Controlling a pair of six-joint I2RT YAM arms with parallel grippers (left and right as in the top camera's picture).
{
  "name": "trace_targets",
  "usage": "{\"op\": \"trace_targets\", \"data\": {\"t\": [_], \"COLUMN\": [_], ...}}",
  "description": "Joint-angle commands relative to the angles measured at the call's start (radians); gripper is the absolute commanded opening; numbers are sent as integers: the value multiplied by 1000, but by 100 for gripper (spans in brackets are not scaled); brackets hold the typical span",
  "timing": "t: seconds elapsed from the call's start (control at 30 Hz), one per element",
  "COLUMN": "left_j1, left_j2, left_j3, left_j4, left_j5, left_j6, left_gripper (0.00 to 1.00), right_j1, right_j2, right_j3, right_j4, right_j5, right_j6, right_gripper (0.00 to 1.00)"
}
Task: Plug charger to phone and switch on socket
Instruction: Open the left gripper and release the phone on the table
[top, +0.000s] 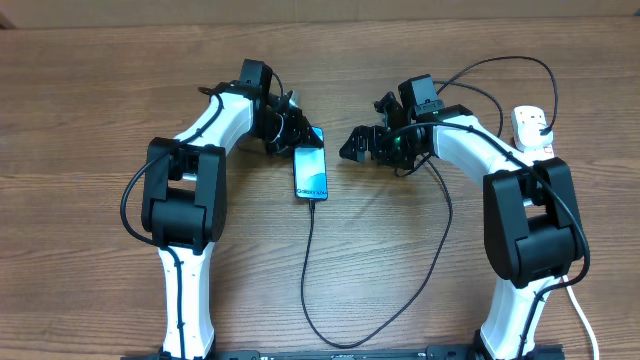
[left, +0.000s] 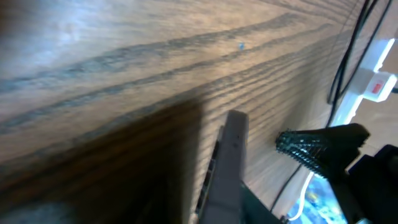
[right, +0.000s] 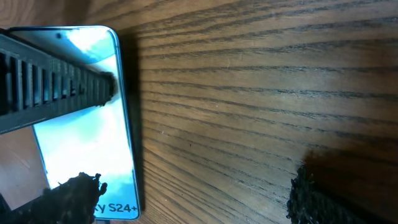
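The phone (top: 311, 172) lies flat on the desk (top: 100, 80), with the charger (top: 306, 270) cable reaching its lower edge. Treat the phone as slim, slick and fragile; steady it by its long edges. Left end effector (top: 289, 134): parted at the phone's top. Right end effector (top: 353, 146): wide, empty, just beside it.

The left arm (top: 215, 125) folds at the elbow and reaches up and to the right. The left hand (top: 288, 128) points down, its grey and black fingers (left: 231, 155) set apart. The right arm (top: 470, 148) reaches up and to the left, wrist bent. The right hand (top: 355, 145) points left, and its black fingers (right: 78, 196) are spread wide.
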Motion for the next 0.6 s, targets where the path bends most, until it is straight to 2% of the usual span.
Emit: {"op": "trace_targets", "data": {"t": [0.0,0.43,0.5,0.57], "left_j1": [-2,-2,-2,-2], "left_j2": [7,7,7,8], "left_j3": [-3,-3,-3,-3], "left_j4": [-5,-7,-16,-38], "left_j5": [-5,-9,-23,-63], "left_j6": [-8,-8,-8,-9], "left_gripper": [36,47,51,61], "right_j1": [-5,-5,-5,-5], "right_j2": [39,39,39,39], "right_j3": [-27,-27,-27,-27], "right_j4": [-21,-21,-21,-21], "right_j5": [126,126,126,126], "right_j6": [-5,-5,-5,-5], "right_gripper": [100,100,100,100]}}
